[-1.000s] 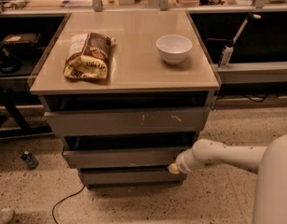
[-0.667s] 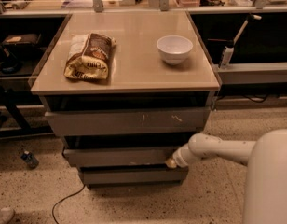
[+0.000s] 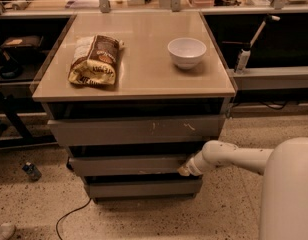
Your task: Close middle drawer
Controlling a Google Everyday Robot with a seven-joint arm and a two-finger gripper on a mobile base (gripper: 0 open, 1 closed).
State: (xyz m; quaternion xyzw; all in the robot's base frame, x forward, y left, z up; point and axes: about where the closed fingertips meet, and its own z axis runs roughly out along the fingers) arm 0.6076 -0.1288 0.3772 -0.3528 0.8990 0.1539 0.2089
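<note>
Speckled floor (image 3: pixel 234 149) surrounds a beige-topped cabinet (image 3: pixel 144 74). Its wide grey wood-grain middle drawer (image 3: pixel 126 164) runs left to right, front facing the camera, below a scratched grey drawer front (image 3: pixel 136 130). The white gripper (image 3: pixel 186 170) meets its right end; whether open or closed, I cannot tell. A brown snack bag (image 3: pixel 94 59) and white bowl (image 3: pixel 186 52) sit on top.

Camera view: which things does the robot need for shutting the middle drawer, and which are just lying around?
For the job:
- middle drawer, sticking out a little
- gripper, at that drawer's right front end

Just lying about:
- bag, on top
- bowl, on top, apart from the bag
- top drawer
- bottom drawer
</note>
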